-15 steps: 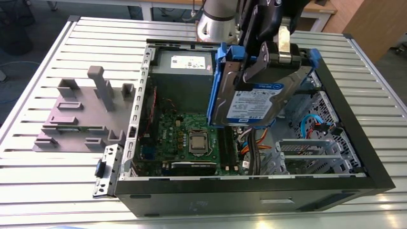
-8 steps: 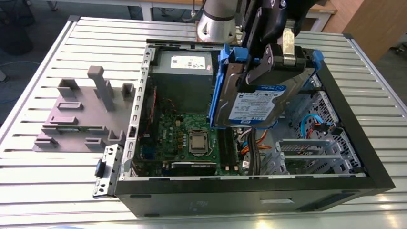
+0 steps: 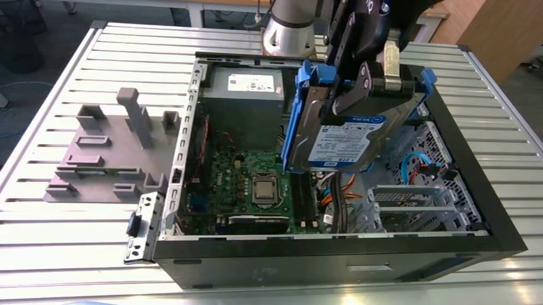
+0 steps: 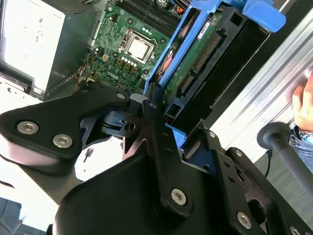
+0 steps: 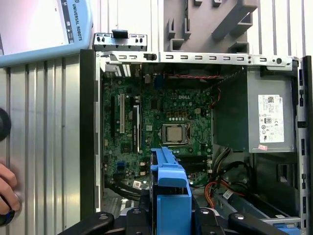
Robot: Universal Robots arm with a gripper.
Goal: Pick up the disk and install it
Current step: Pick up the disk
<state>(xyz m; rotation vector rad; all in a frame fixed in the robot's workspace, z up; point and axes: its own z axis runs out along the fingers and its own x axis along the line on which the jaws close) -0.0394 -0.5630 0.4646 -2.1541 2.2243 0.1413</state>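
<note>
Jaws are clamping the disk (image 3: 344, 143), hanging tilted over the open case (image 3: 339, 260) at the exterior view's upper centre, probably risking snagging the orange cables (image 3: 343, 188) beneath.

Look: the disk (image 3: 346, 141) was silver metal with a white-and-blue label and blue rails.
Pose: on edge, tilted, label toward the exterior view.
Place: lifted over the open computer case (image 3: 339, 255).

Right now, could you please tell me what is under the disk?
The disk, clamped in the pincer, hangs over the open computer case. Beneath it show the motherboard and orange cables; the part straight behind the disk is covered.
</note>
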